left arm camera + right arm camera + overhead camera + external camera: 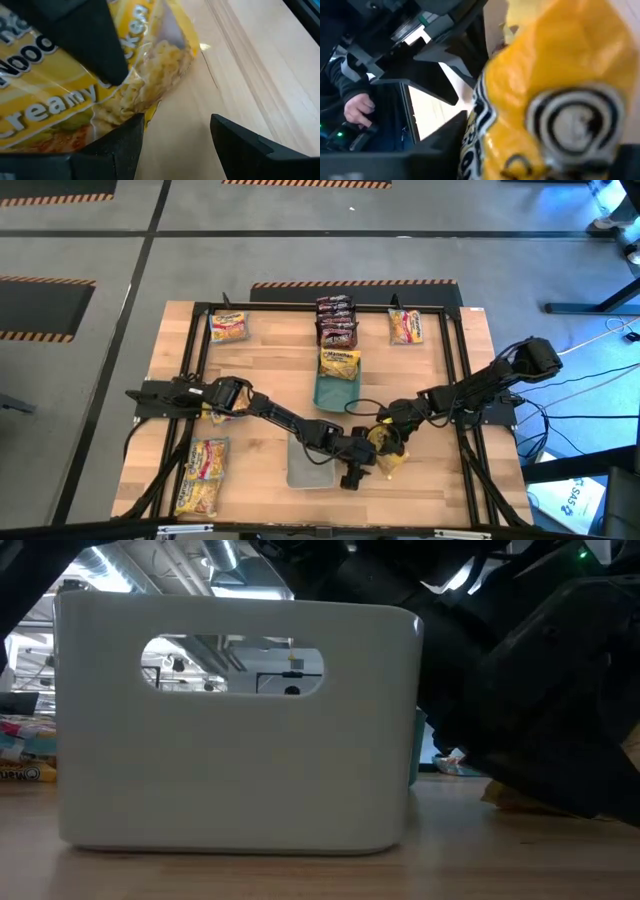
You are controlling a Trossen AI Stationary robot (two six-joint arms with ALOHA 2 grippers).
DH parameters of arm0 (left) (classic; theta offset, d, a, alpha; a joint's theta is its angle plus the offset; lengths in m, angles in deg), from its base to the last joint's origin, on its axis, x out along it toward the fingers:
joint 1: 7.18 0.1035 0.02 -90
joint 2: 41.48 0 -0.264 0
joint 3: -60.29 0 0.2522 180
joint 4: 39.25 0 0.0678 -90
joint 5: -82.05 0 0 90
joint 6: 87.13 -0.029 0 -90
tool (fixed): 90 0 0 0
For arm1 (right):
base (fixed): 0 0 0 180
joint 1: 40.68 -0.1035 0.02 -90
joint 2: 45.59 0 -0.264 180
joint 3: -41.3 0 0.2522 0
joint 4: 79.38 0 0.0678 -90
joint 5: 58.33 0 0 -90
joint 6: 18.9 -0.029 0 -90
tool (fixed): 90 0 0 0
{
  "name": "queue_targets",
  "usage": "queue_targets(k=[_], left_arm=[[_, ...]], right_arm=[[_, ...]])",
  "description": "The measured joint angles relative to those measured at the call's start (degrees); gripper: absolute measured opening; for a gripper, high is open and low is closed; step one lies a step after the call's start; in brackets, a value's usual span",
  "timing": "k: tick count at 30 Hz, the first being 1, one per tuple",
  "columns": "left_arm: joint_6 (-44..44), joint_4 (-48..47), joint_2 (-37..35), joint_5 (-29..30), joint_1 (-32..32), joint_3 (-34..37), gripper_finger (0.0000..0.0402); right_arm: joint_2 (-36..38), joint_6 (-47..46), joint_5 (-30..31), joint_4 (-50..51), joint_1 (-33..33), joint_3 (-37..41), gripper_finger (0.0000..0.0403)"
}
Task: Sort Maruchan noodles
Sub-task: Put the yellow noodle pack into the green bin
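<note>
A pale wooden surface (455,370), edged by a black metal frame (300,308), stands on a grey floor (250,260) marked with dark lines and orange-and-black hazard stripes (350,283). A teal tray (335,393) sits near the middle of the surface, with a grey tray (308,470) just in front of it (the two lie close together, slightly offset). Seen from table height, a pale bin (235,725) with an oval handle cut-out fills most of the low view, and ceiling ducts show through the slot. Cables (590,345) trail across the floor on the right side. Beyond the surface, a person's hand (359,111) rests on dark equipment.
</note>
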Motion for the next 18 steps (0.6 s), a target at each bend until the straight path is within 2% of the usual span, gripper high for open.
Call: queue_targets(k=[3,5,9,15,18], left_arm=[[0.0,0.1,0.0,-0.1,0.0,0.0,0.0224],[0.0,0.0,-0.1,-0.9,0.0,-0.1,0.0224],[-0.9,-2.4,-1.3,-3.8,0.1,-0.1,0.0224],[-1.2,-10.4,-6.7,-3.7,0.0,0.0,0.0224],[-2.4,-15.1,-10.2,-3.3,0.2,0.0,0.0224]], right_arm=[[0.0,-0.1,0.6,-0.1,0.0,0.0,0.0122],[0.1,0.3,1.1,-0.3,0.0,-0.1,0.0104],[0.1,1.4,2.4,-1.2,0.0,-0.1,0.0104],[0.8,4.4,2.9,-0.8,0.0,0.0,0.0129],[2.1,6.5,3.4,-0.3,0.0,0.0,0.0125]])
